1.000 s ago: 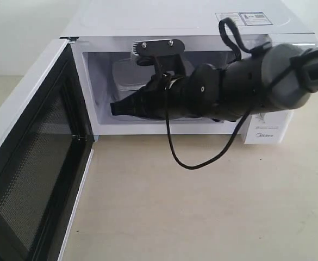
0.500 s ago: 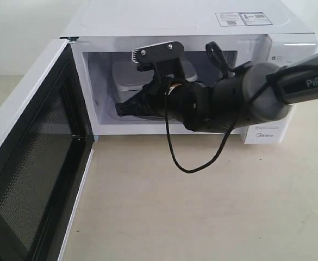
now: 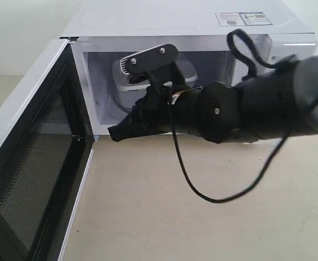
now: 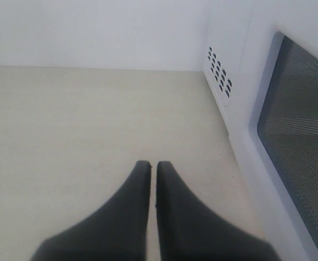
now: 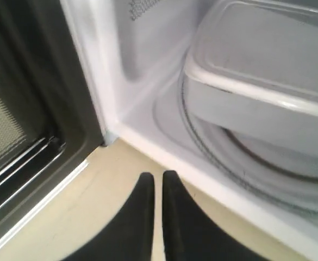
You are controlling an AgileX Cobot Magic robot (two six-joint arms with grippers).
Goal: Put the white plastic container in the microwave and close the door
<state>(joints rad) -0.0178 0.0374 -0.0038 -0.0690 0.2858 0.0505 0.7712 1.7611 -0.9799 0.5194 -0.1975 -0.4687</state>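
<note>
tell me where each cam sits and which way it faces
Exterior: in front, raised, looking into the open microwave; right arm crosses it.
Left wrist: faces the door from outside, past the shut left gripper.
Right wrist: faces the container past the shut right gripper.
Shared: exterior and right wrist both show the container.

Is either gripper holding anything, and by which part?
Nothing. The right gripper and left gripper are shut empty; the translucent-white rectangular plastic container sits free inside the white boxy microwave.

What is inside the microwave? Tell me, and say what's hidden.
The white plastic container, lid on, sits on the glass turntable. Its contents are hidden, and the right arm covers the cavity's right side.
</note>
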